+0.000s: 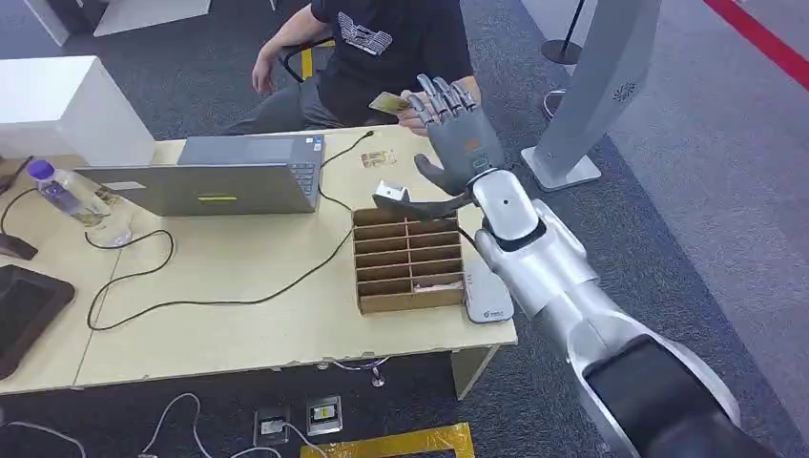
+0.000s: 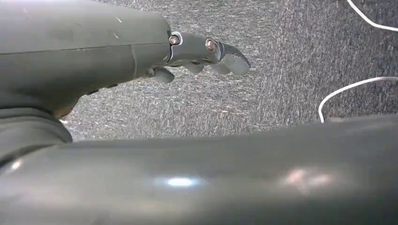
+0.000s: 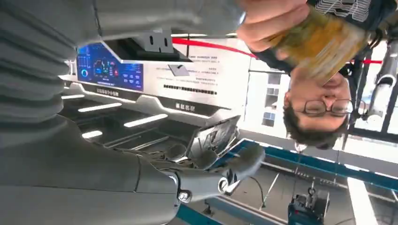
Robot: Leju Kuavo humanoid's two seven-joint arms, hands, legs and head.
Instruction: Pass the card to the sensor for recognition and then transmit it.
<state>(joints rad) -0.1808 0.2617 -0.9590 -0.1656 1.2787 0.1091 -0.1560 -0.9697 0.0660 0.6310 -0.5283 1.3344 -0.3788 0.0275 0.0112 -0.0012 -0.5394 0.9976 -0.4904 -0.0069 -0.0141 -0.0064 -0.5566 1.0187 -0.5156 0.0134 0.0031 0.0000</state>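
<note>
The right hand (image 1: 456, 129) is raised past the far edge of the table (image 1: 238, 324), palm turned away from the robot, fingers spread and upright, thumb out to the side; it grips nothing that I can see; the card (image 1: 387, 102), a yellowish one, sits just beyond those fingertips, pinched in a person's hand (image 1: 412, 113), so the handover looks about done, or else just starting, and I cannot tell which from this alone; the right wrist view shows the same card (image 3: 324, 44) in the person's fingers (image 3: 267, 23), close to the robot's fingers but apart from them; the left hand (image 2: 206, 54) hangs low over the carpet, its fingers curled slightly with nothing in them, though whether they count as closed I cannot tell

On the table stand a wooden rack (image 1: 408, 260) of slots, a white reader (image 1: 487, 298) just beside it on the right, a laptop (image 1: 234, 175) and a bottle (image 1: 59, 194)

Risks, as I judge them: the spread fingers are very near the person's hand, so a sudden closing or forward push could knock the card loose or pinch the person; drawing the arm back low could catch the thumb on the rack's rear edge; the laptop cable (image 1: 219, 296) trails near the rack and might snag
</note>
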